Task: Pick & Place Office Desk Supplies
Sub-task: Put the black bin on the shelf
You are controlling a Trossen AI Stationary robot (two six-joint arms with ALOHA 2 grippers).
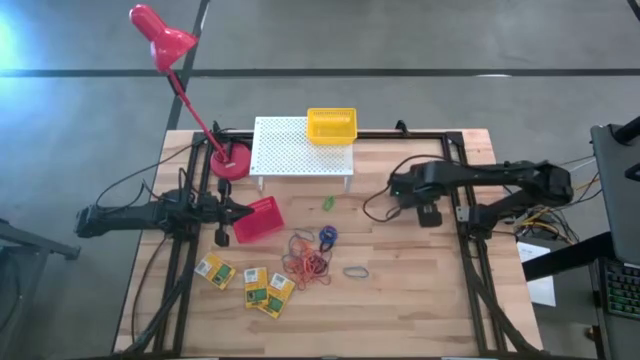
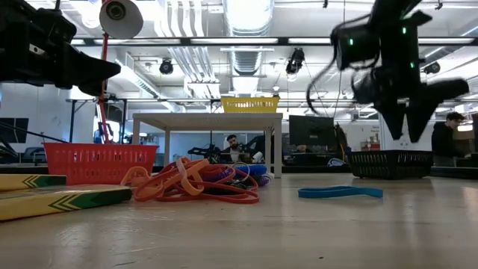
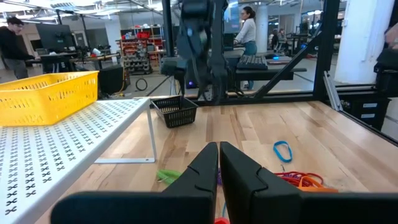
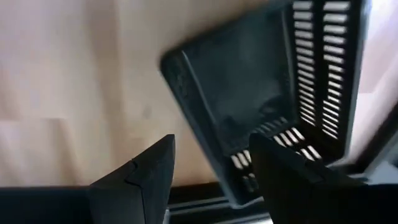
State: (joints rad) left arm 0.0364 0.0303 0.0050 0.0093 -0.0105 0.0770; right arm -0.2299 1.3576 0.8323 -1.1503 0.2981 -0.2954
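Big open workshop behind a pale wood table (image 1: pixel 400 310), a few people at desks way in the back. The right tool (image 4: pixel 208 165) hangs just above the black basket (image 4: pixel 261 93), fingers spread apart and empty, the basket's near wall right under the gap between them. My read is it's either lining up on that wall or just letting go of it, can't tell which. If it's a pick, I'd come straight down with one finger inside and one outside the slatted wall and pinch the rim square so the basket doesn't tip.

Further out from that tool, toward the middle of the table: a blue ring (image 1: pixel 327 236) and the tangle of orange-red rubber bands (image 1: pixel 305 263). Beyond those sit the yellow-and-green boxes (image 1: pixel 258 288). The left tool (image 3: pixel 218 163) waits with its fingers pressed together, holding nothing, just beside the red basket (image 1: pixel 257 219). The yellow basket (image 1: pixel 331 125) sits up on the white perforated rack (image 1: pixel 290 150).
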